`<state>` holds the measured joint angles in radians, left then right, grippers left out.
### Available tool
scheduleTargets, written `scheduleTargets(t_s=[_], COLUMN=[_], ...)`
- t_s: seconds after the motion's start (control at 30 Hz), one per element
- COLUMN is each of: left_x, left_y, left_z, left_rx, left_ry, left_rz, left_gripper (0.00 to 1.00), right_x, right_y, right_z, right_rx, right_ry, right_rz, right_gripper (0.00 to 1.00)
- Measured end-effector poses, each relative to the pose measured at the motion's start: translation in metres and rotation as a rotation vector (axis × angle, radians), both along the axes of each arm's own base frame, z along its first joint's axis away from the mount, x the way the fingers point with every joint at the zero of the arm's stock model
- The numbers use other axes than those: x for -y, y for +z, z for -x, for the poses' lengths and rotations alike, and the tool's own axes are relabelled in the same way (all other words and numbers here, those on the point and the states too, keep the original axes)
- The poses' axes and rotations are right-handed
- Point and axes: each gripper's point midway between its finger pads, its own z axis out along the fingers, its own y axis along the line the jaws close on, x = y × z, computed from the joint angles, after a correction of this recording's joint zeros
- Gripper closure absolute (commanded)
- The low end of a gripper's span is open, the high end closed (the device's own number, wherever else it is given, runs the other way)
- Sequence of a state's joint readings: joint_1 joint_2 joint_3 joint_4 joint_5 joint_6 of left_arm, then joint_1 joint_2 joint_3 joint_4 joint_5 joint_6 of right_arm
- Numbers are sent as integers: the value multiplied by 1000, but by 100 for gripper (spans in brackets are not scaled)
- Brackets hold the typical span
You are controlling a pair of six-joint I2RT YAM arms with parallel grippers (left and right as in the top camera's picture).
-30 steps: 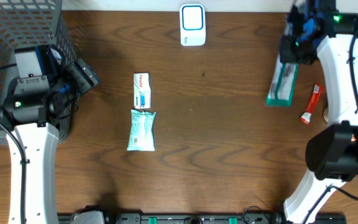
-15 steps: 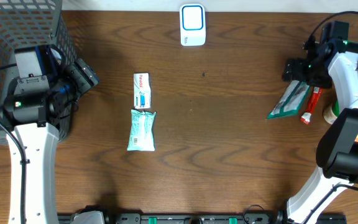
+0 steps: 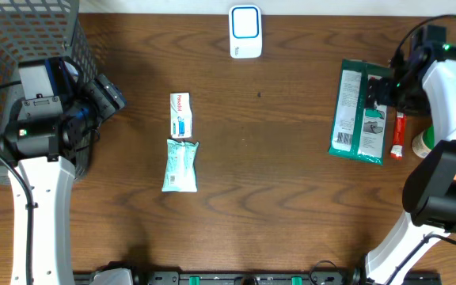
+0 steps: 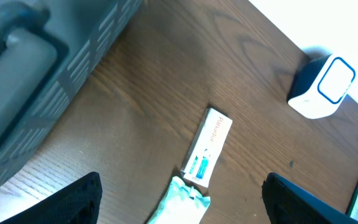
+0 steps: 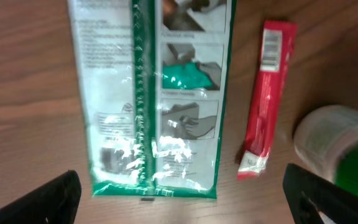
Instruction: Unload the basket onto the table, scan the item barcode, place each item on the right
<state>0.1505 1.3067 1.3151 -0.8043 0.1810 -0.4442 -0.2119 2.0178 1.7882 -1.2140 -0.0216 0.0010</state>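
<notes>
Green packet (image 3: 358,111) lies flat, barcode (image 3: 341,139) up, under the downward-pointing right gripper (image 3: 380,93), jaws wide and empty. Left gripper (image 3: 108,95) sits beside the basket (image 3: 6,36), jaws also wide.

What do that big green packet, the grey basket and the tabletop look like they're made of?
Green packet: likely thin plastic film, glossy; light glints off its wrinkles.
Grey basket: probably moulded plastic, matt, with slotted walls.
Tabletop: wood or wood-look laminate, dark brown, with clear grain lines.
</notes>
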Motion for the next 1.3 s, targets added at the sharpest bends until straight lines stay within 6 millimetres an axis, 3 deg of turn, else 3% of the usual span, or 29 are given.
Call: scheduleTargets(t_s=[0.13,0.4,0.7,0.87,0.9,1.03,1.1,1.17,1.23,1.3], left_x=[0,0,0,0,-1,0,3,8,13,25], left_y=[0,0,0,1,1,3,-2,-8,-12,-19], left_z=[0,0,0,-1,-1,-4,4,10,11,8], left_rx=[0,0,0,6,8,21,-18,-54,-71,-91], left_ry=[0,0,0,1,2,-1,-7,-15,-25,-62], left_rz=[0,0,0,-2,-4,1,18,37,46,49], left_gripper=[16,16,16,16,2,0,15,62,89,93], right_x=[-18,-105,-217,-275,-289,-318,-327,-333,-337,-337], right_y=[28,43,2,-23,-29,-48,-55,-58,-59,-59], right_z=[-14,-22,6,27,34,56,64,66,65,61], right_rx=[68,121,30,7,-6,-40,-49,-41,-24,-12], right_ry=[10,124,349,455,475,517,534,544,551,535], right_rz=[-98,-458,-557,-571,-570,-523,-485,-445,-427,-415], right_gripper=[1,2,8,16,16,19,21,30,38,57])
